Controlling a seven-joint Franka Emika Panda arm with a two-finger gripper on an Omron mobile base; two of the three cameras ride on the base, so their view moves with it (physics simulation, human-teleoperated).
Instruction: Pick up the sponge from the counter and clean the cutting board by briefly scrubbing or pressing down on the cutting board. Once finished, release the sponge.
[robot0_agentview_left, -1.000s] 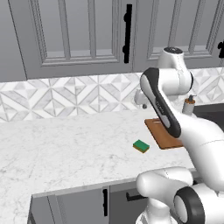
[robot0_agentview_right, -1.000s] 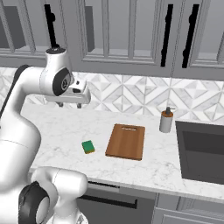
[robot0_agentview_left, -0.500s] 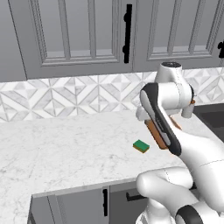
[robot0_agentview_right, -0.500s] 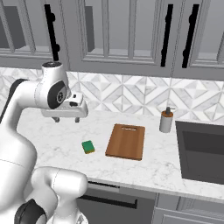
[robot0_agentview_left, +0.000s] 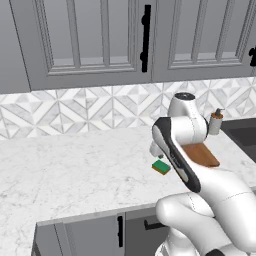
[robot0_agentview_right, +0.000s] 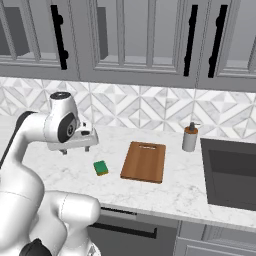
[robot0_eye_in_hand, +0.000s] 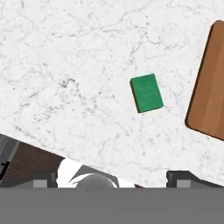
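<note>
End effector (robot0_agentview_right: 75, 148) above counter (robot0_agentview_right: 170, 192), fingers apparently wide apart, empty, sponge (robot0_eye_in_hand: 147, 92) beside cutting board (robot0_agentview_right: 144, 161)

You see a sponge (robot0_eye_in_hand: 147, 92) with a green top and a yellow lower layer (robot0_agentview_left: 161, 167), a reddish-brown wood-grain cutting board (robot0_agentview_right: 144, 161), and a white counter (robot0_eye_in_hand: 78, 65) veined in faint grey. The backsplash (robot0_agentview_right: 150, 107) carries a grey-and-white geometric pattern. The cabinets (robot0_agentview_left: 90, 40) are grey with black handles (robot0_agentview_right: 189, 42).

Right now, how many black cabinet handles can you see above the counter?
3: one handle on the left door, two more on the right; others may be out of frame.
</note>
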